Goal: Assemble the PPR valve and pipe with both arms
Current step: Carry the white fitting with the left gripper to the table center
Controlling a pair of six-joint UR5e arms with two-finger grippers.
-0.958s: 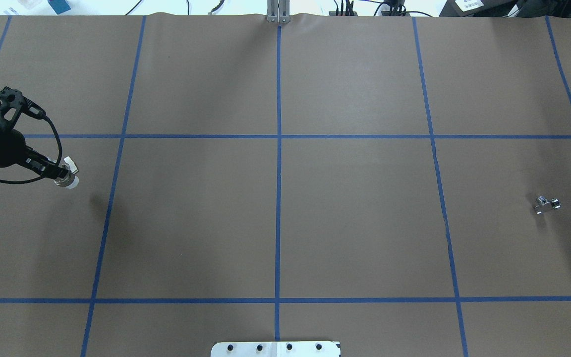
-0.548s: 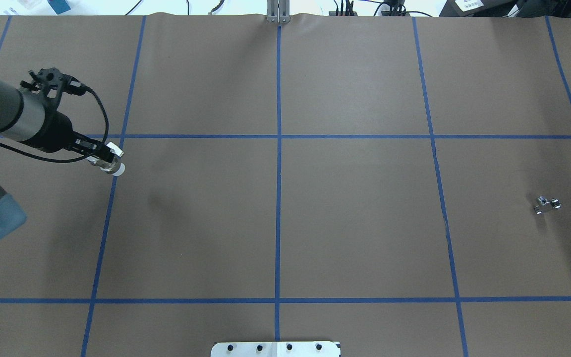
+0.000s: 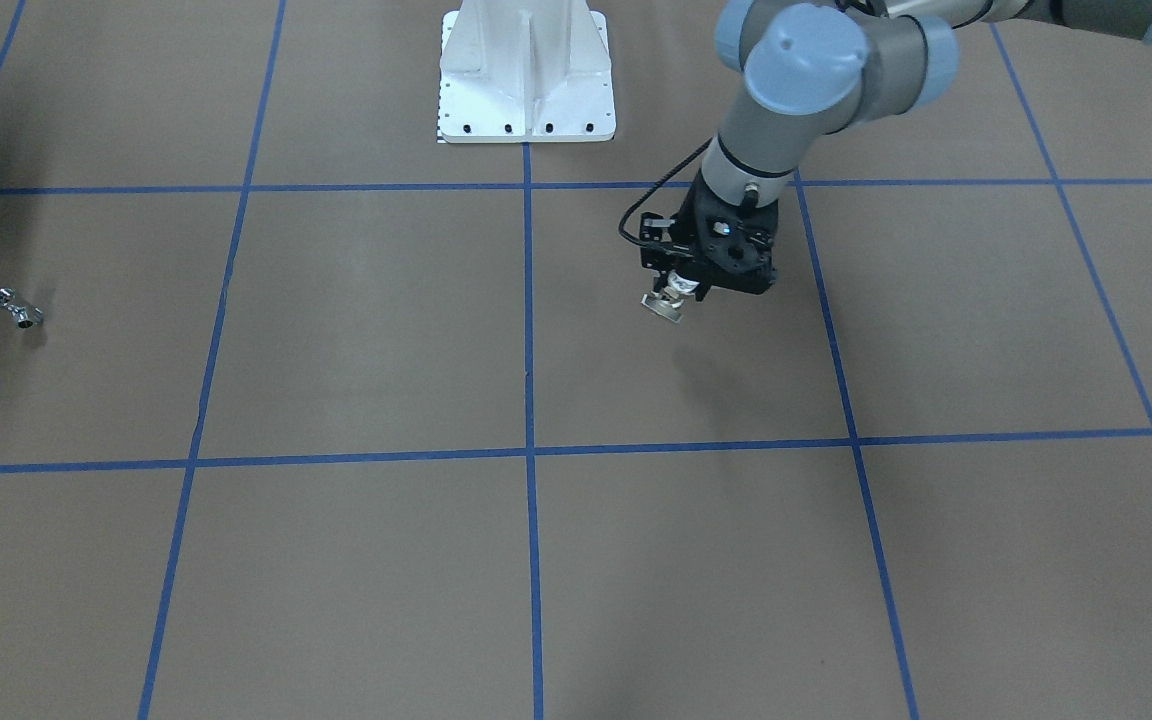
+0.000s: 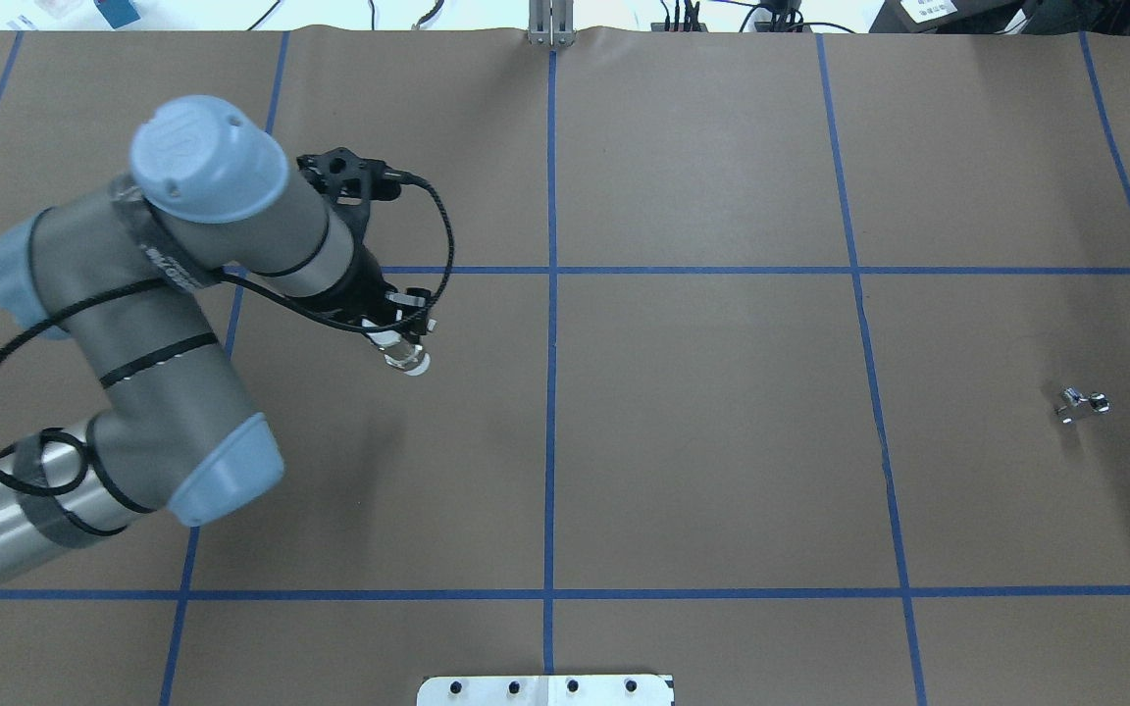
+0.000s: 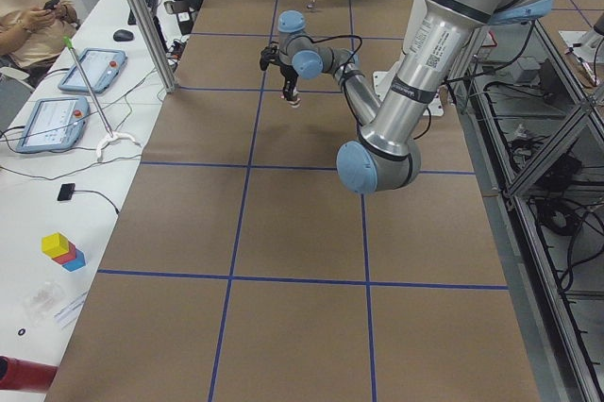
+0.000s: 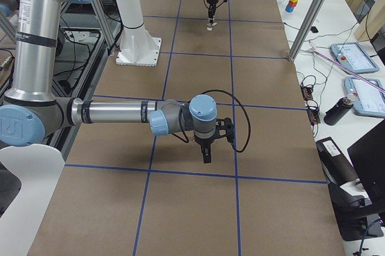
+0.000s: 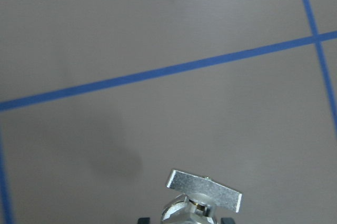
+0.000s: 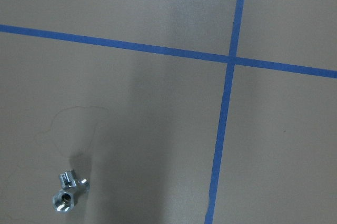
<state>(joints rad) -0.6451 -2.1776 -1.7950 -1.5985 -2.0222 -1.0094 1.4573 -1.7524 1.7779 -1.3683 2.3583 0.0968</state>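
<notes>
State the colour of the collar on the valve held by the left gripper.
White; the collar of the PPR valve shows best in the overhead view.

A brown-papered table point(image 4: 722, 441), gridded with blue tape lines point(image 4: 551, 441), carries a white bolted pedestal point(image 3: 526, 75). Across the table from the pedestal, a white bench point(image 5: 28, 223) holds tablets point(image 5: 45, 124) and coloured blocks point(image 5: 61, 249), beside an aluminium post point(image 5: 147, 25).
</notes>
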